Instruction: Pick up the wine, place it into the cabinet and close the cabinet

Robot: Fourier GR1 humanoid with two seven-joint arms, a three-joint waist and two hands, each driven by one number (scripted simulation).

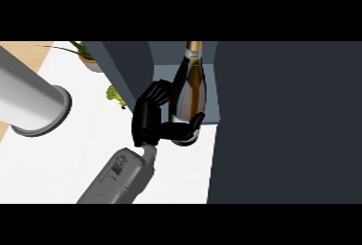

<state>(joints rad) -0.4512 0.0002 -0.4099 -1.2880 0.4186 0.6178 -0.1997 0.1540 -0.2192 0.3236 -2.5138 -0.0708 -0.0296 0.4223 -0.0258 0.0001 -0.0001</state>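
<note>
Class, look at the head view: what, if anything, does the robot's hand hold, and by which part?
The left hand holds the wine bottle by the lower body, near its base, fingers and thumb curled round it.

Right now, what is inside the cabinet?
The wine bottle is held up in front of the cabinet opening, with the robot hand curled round its lower part. The dark door covers the rest of the interior.

no readable text, labels, brands, numbers or signs on anything
</note>
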